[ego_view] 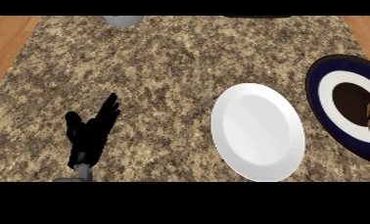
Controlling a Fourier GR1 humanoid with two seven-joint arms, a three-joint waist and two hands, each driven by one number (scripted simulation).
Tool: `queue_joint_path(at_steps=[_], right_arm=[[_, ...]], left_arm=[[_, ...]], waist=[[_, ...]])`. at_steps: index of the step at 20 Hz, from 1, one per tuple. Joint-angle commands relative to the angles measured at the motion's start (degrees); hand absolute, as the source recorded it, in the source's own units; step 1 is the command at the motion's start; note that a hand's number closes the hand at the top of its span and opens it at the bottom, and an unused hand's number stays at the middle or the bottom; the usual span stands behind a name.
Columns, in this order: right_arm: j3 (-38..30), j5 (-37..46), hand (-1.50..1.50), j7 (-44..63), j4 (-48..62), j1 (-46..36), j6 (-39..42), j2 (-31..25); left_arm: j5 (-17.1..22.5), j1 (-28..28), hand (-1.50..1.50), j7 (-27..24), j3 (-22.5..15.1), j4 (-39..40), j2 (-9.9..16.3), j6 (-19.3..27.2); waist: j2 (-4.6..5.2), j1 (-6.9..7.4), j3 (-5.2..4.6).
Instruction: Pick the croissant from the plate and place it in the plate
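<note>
1. My left hand (88, 135) shows at the lower left of the head view, above the speckled granite counter (166, 66). Fingers straight and pointing up and away from me, thumb out to the side. It holds nothing and is resting, released.

2. My right hand is nowhere in view.

3. White plate (258, 132) lies on the counter right of centre, low in the view. Its face is bare and nothing sits on it.

4. Dark blue plate (323, 78) lies at the right edge, partly cut off by the view. It has a broad navy rim, then a white ring, then a dark brown centre.

5. Croissant: I cannot pick it out for certain. A small lighter brown bit at the far right edge, on the dark blue plate, may be part of it, but it is cut off by the border.

6. The two plates lie just beside each other, rims near; I cannot tell whether they touch.

7. My left hand is well apart from both plates.

8. Grey rounded object (123, 20) sits at the counter's far edge, upper left, mostly cut off.

9. Wood floor (14, 37) shows beyond the counter's left and right sides.
</note>
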Motion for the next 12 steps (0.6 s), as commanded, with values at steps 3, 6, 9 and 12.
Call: queue_joint_path(at_steps=[3, 6, 9, 12], right_arm=[[-5.41, -4.67, 1.5, -9.48, 23.54, -13.15, 3.74, -7.81], [-7.69, -4.79, 1.5, -15.12, 36.65, -19.19, 5.55, -13.53], [-2.86, 0.41, 1.5, -1.26, 40.63, -18.64, 8.61, -18.19], [2.13, 6.43, -1.5, -4.31, 48.24, -20.46, 8.03, -17.67]], left_arm=[[-0.72, 3.4, 0.0, 2.96, -2.07, -4.66, -0.85, 0.52], [0.43, -0.33, 0.0, 0.73, 0.53, 0.75, 0.17, -0.89], [0.44, -0.68, 0.0, -0.05, 0.94, 1.59, 0.75, -1.3], [0.68, -2.09, 0.0, 2.16, 0.14, -0.04, 0.52, -1.6]], waist=[[0.1, 0.35, -0.07], [0.31, 0.49, -0.05], [0.66, 1.14, -0.11], [0.89, 2.1, 0.03]])
